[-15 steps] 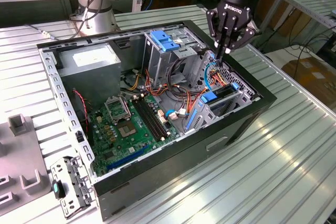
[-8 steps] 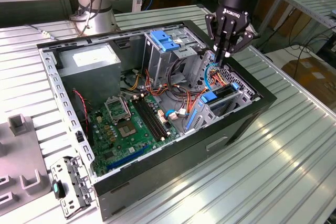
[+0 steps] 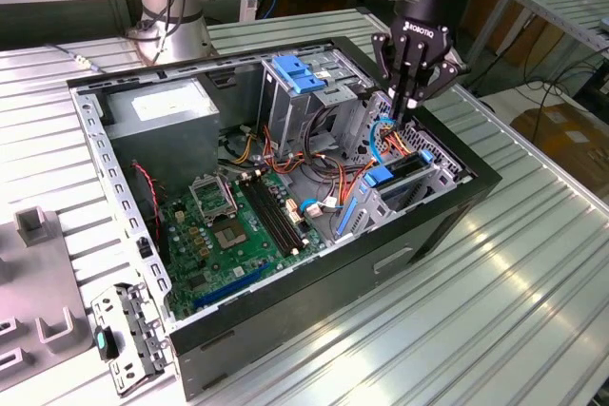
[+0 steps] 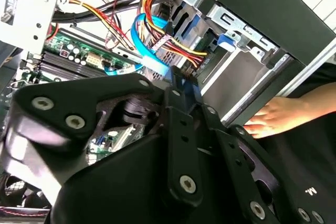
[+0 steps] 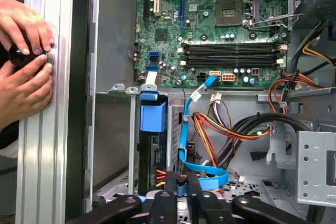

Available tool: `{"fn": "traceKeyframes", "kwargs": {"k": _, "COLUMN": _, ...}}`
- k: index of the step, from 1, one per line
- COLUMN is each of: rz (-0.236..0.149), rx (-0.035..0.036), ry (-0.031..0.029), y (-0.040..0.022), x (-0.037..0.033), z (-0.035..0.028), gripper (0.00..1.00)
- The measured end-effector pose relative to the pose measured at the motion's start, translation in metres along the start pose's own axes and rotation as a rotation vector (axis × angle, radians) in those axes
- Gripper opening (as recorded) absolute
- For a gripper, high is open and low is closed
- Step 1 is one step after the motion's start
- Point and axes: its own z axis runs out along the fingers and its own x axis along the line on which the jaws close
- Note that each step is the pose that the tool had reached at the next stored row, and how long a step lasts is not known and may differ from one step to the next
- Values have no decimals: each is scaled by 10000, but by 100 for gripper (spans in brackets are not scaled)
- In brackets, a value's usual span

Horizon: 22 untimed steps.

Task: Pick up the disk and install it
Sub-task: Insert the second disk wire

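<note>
The open computer case [image 3: 447,211] lies on its side on the slatted bench [image 3: 533,311], and the gripper [image 3: 405,113] hangs inside it over the drive cage [image 3: 381,206], at the end of the case nearest the bench's far corner on the exterior view's right. Its fingers [image 5: 193,192] are drawn together, and I can make out nothing clamped between them. In the first wrist view their tips stand just beside the blue flat cable [image 5: 183,129] that loops across the cage opening. The disk [image 3: 411,166] looks to be already inside the cage, standing on edge as a dark slab [image 5: 156,153] under a blue plastic tab [image 5: 153,116]; how deep it sits cannot be told. I judge the step in hand to be seating the disk. It wants a push straight along the slot, so the side rails stay in their guides and the disk does not cock and jam. The contact should land on the disk's metal edge, not on the blue cable or the bundle of red, yellow and orange wires [image 5: 220,129] crowding the cage, since a trapped wire could stop the disk short. Gentle, even force suits this, because the motherboard [image 3: 238,225] lies close by. A person's hands [image 5: 23,77] rest on the bench's edge just outside the case wall, apart from the gripper.
</note>
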Motion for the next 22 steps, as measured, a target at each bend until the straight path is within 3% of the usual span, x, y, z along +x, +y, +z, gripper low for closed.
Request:
{"fn": "traceKeyframes", "kwargs": {"k": 1, "rz": 1, "rx": -1, "ry": 36, "y": 0, "x": -2, "z": 6, "gripper": 23}}
{"fn": "traceKeyframes", "kwargs": {"k": 2, "rz": 2, "rx": -2, "ry": 85, "y": -1, "x": -4, "z": 14, "gripper": 23}}
{"fn": "traceKeyframes", "kwargs": {"k": 4, "rz": 5, "rx": -3, "ry": 127, "y": -1, "x": -5, "z": 19, "gripper": 22}}
{"fn": "traceKeyframes", "kwargs": {"k": 5, "rz": 5, "rx": -3, "ry": 131, "y": -1, "x": -5, "z": 19, "gripper": 16}}
{"fn": "traceKeyframes", "kwargs": {"k": 11, "rz": 7, "rx": 9, "ry": 117, "y": 0, "x": 5, "z": 29, "gripper": 16}}
{"fn": "traceKeyframes", "kwargs": {"k": 15, "rz": 6, "rx": 115, "ry": -78, "y": 11, "x": 78, "z": 58, "gripper": 16}}
{"fn": "traceKeyframes", "kwargs": {"k": 17, "rz": -3, "rx": 155, "ry": -143, "y": 30, "x": 97, "z": 70, "gripper": 16}}
{"fn": "traceKeyframes", "kwargs": {"k": 22, "rz": -32, "rx": 217, "ry": -201, "y": 119, "x": 108, "z": 86, "gripper": 16}}
